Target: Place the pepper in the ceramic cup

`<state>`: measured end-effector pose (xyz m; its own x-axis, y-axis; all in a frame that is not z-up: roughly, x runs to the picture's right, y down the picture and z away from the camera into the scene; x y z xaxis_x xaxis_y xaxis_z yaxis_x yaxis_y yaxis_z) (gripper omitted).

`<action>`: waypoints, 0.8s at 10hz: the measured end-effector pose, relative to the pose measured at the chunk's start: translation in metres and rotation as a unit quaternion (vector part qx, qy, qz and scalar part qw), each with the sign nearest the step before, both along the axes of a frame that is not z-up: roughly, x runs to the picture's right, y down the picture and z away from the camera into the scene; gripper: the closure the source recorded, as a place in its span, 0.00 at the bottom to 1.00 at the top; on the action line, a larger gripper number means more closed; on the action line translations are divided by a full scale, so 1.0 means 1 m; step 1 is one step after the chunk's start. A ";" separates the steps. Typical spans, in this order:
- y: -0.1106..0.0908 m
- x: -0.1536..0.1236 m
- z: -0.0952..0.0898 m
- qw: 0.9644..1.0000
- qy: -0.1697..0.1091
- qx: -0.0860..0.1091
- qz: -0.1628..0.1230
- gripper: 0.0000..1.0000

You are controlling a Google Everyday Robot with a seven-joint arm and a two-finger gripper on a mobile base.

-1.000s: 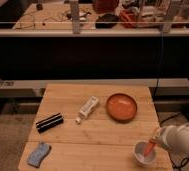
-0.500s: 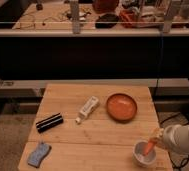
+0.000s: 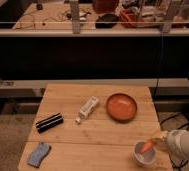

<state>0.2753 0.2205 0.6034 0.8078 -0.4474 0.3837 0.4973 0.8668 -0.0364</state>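
Observation:
The ceramic cup (image 3: 143, 155) is small, round and white, and stands at the front right corner of the wooden table (image 3: 98, 135). The slender orange-red pepper (image 3: 147, 147) slants into the cup's mouth, with its lower tip inside the rim. My gripper (image 3: 156, 137) comes in from the right on a white arm (image 3: 184, 143), just above and right of the cup. It is shut on the pepper's upper end.
A wide orange-red bowl (image 3: 121, 106) sits behind the cup. A white tube-like bottle (image 3: 87, 108) lies at mid-table, a black box (image 3: 49, 122) to the left, and a blue-grey sponge (image 3: 38, 154) at the front left. A light wooden table with clutter stands behind.

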 end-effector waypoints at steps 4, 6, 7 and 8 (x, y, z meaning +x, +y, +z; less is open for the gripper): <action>0.003 -0.008 0.007 0.999 -0.026 0.028 0.034 1.00; 0.000 -0.012 0.008 0.998 -0.032 0.033 0.043 1.00; -0.003 -0.014 0.009 0.998 -0.034 0.035 0.048 1.00; -0.007 -0.017 0.009 0.997 -0.037 0.038 0.055 1.00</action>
